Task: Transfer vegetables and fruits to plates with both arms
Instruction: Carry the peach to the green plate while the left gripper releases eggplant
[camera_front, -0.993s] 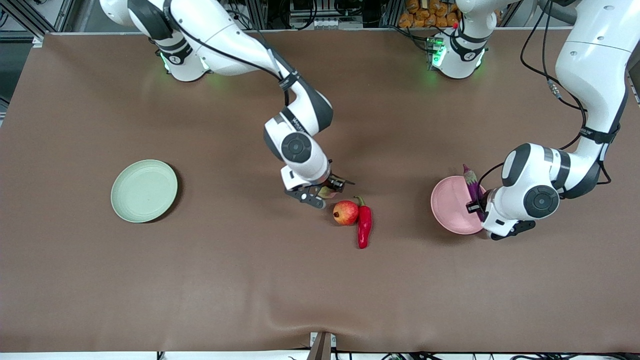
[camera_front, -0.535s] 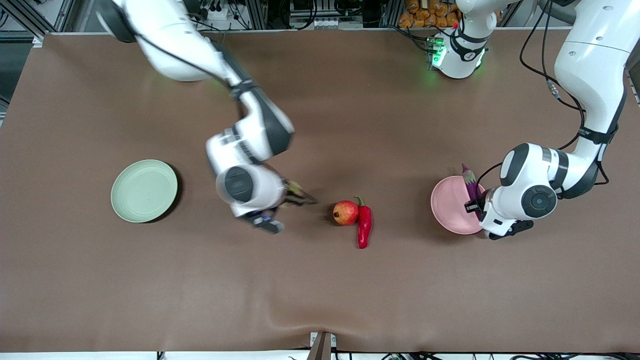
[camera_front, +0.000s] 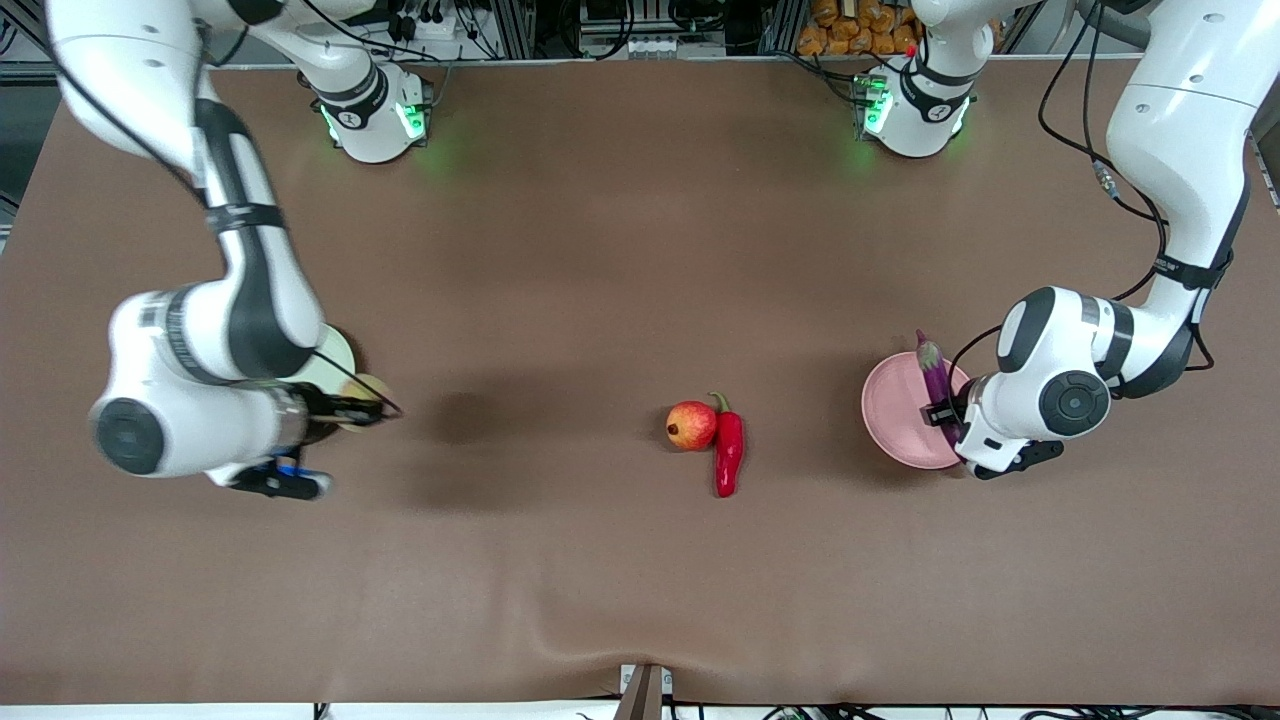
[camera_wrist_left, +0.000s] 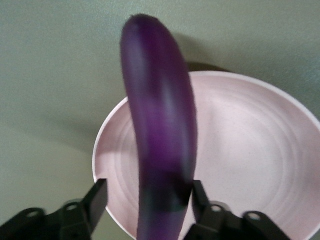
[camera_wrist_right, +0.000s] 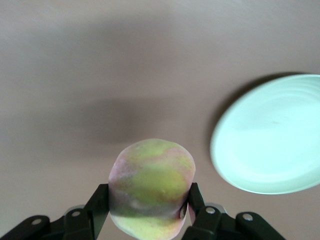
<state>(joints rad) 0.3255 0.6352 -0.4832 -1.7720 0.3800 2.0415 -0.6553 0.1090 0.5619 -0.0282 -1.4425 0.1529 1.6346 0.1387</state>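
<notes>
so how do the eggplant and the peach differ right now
The eggplant is long, slim and purple; the peach is round and pale yellow-pink. The eggplant is over the pink plate, between the open fingers of the left gripper; the peach is shut in the right gripper, beside the green plate, not yet over it. Each is at a gripper near a plate.

Bare tabletop lies wide between the mint green plate and the red fruit, which touches the chili pepper; the eggplant crowds the pink plate.
</notes>
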